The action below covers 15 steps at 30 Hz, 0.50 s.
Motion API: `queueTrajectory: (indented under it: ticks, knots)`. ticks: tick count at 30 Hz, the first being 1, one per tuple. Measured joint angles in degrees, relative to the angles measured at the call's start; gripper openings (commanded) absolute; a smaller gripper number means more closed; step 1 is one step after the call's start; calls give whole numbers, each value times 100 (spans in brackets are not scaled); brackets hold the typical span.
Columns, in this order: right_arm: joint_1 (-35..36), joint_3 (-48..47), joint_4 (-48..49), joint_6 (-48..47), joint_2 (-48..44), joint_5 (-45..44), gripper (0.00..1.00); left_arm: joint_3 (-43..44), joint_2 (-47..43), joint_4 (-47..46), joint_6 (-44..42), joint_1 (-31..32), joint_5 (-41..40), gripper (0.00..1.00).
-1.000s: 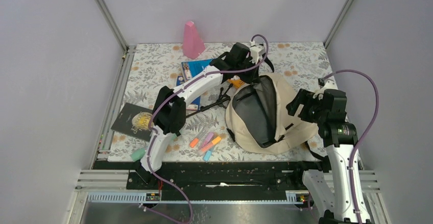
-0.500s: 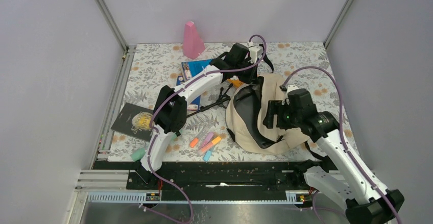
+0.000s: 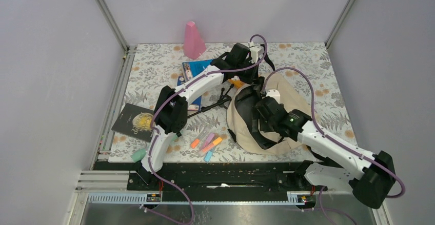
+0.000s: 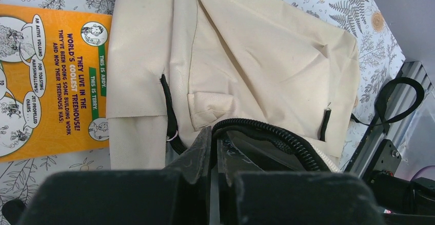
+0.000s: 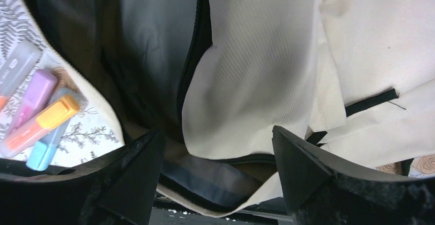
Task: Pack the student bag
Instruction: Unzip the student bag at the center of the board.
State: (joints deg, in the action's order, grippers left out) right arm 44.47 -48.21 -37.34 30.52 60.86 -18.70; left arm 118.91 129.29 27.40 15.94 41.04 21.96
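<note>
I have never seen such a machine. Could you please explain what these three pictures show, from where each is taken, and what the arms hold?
It is a robot: a left arm and a right arm bolted at the near edge of a table, each ending in a two-finger gripper. The wide picture looks down from above; the other two come from cameras on the wrists. On the flowered table lie the student bag, beige and open, some highlighters, a dark booklet, a blue book, an orange book and a pink cone-like object. The left gripper appears shut on the bag's black zipper edge. The right gripper is open and empty, above the bag's mouth.
</note>
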Motion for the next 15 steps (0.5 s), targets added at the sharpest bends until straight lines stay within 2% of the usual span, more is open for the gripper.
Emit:
queueTrajectory:
  ticks: [3, 5, 8, 12, 15]
  knots:
    - [17, -4, 96, 42, 385, -79, 82, 0, 0, -2, 20, -4, 0, 0]
    - [17, -9, 109, 42, 616, -177, 77, 0, 0, -2, 20, -4, -4, 0]
    - [22, -66, 4, 9, 911, -476, 53, 0, 0, -2, 17, -4, -20, 0]
    - [-9, -280, -313, -127, 881, -894, 29, 0, 0, -2, 13, -7, -79, 0]
    - [-332, -433, -461, -339, 581, -879, 14, 0, 0, -4, 11, -17, -188, 0]
